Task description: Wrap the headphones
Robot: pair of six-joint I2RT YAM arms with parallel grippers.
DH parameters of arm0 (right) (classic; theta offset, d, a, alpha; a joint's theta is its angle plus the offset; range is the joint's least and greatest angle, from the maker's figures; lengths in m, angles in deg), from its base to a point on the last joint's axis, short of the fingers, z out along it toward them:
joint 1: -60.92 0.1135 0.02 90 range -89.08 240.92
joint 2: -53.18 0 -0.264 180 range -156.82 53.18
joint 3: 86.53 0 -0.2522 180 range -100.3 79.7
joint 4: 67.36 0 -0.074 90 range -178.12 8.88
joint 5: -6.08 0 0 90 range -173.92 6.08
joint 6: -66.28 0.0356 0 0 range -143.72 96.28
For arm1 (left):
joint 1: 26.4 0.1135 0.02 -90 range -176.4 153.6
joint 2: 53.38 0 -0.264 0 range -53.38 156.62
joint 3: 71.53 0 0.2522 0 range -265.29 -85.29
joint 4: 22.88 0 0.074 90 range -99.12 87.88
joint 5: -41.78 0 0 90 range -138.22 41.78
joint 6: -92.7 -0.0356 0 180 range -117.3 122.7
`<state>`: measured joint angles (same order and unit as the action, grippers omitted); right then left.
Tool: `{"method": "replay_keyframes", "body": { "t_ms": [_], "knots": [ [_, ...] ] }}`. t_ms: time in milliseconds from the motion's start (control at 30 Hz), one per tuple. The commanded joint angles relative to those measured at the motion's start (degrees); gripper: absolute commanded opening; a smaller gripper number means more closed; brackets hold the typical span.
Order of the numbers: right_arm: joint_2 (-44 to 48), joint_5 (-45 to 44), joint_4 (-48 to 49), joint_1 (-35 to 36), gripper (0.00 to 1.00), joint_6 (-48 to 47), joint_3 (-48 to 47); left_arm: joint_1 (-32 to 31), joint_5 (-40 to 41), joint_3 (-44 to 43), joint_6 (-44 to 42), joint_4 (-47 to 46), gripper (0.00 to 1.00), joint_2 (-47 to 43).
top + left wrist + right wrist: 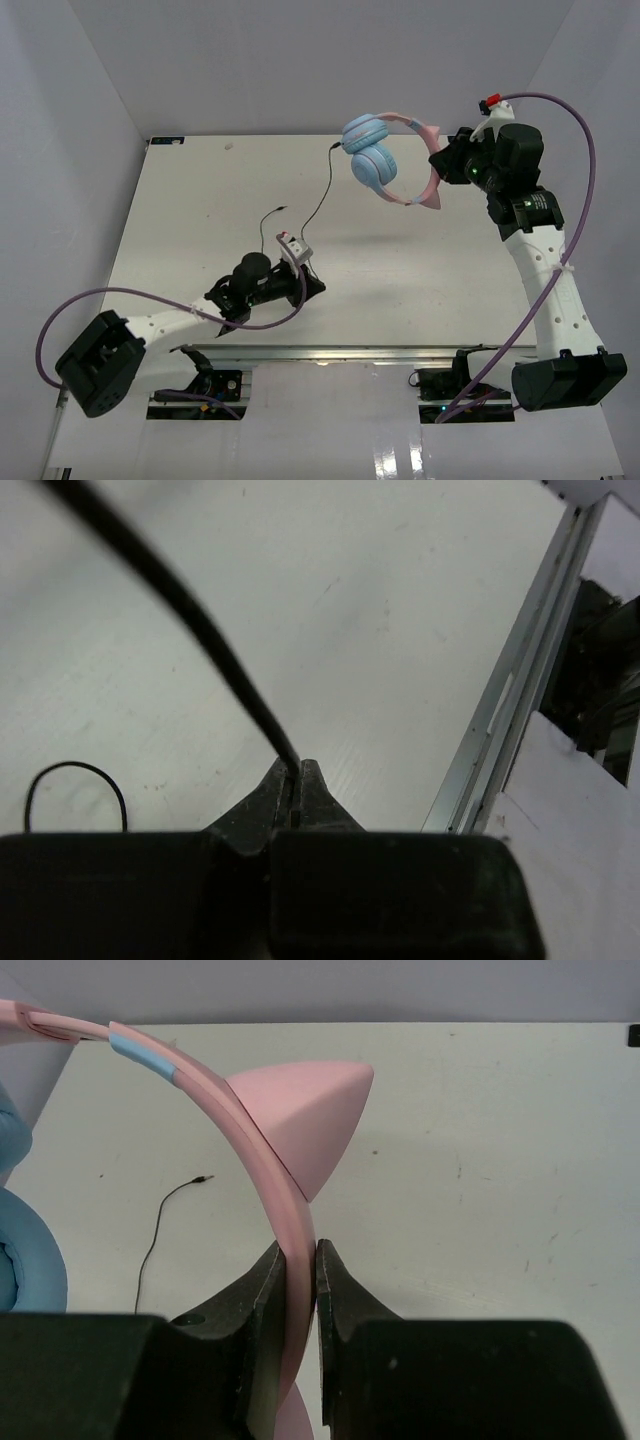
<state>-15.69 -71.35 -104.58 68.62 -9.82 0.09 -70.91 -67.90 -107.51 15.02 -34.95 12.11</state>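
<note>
The headphones (372,152) hang in the air above the far right of the table, their light-blue earcups (28,1260) stacked together. My right gripper (441,163) is shut on the pink headband (292,1222), just below a cat ear (312,1110). The thin black cable (322,200) runs from the earcups down to my left gripper (316,286), which sits low over the table's near middle. In the left wrist view the left gripper (298,773) is shut on the cable (200,630), and a slack loop (76,772) lies on the table. The jack (205,1178) rests on the table.
A metal rail (330,352) borders the table's near edge and passes close to the right of the left gripper as the rail (500,710). Thick purple robot cables (585,150) arc from both arms. White walls enclose the table on the left, back and right.
</note>
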Motion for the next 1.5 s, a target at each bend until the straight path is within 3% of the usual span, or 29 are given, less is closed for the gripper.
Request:
{"method": "replay_keyframes", "body": {
  "t_ms": [0,267,333,467,633,800,867,1000,1267,1367,1467],
  "knots": [
    [0.59,-17.82,7.15,0.92,0.08,4.96,-4.69,-0.64,-0.56,-8.91,4.67,14.82,0.00,7.61],
    [1.19,-42.93,21.13,13.11,0.08,-13.95,9.54,-6.94,14.48,-27.83,-1.48,44.95,0.00,8.85],
    [1.15,-49.91,30.70,18.95,0.08,-23.53,17.46,-7.74,16.85,-31.10,-3.02,52.45,0.00,8.53],
    [-0.58,-55.47,43.07,24.44,0.08,-35.67,25.54,-8.54,19.22,-38.24,-5.88,62.94,0.00,9.89],
    [-3.10,-54.63,47.76,28.10,0.08,-44.79,28.64,-8.97,20.27,-46.41,-9.44,71.54,0.00,11.86],
    [-2.01,-41.49,40.70,28.60,0.08,-47.44,29.87,-8.93,21.36,-53.32,-14.16,77.85,0.00,13.25],
    [0.16,-31.85,32.52,28.55,0.08,-49.29,30.10,-8.87,23.28,-54.60,-16.18,78.89,0.00,13.79],
    [2.94,-16.09,27.32,28.25,0.08,-51.43,30.92,-8.84,28.01,-56.00,-19.17,79.44,0.00,14.49],
    [6.81,13.41,18.29,22.17,0.08,-44.23,29.37,-5.56,27.55,-53.05,-23.48,68.76,0.00,12.21],
    [6.98,23.07,17.55,16.48,0.08,-38.44,27.13,-2.32,24.12,-47.95,-23.13,63.83,0.00,8.69],
    [6.50,34.12,16.86,11.44,0.08,-33.72,24.63,1.89,15.57,-38.74,-23.26,54.23,0.00,1.32]
  ]
}}
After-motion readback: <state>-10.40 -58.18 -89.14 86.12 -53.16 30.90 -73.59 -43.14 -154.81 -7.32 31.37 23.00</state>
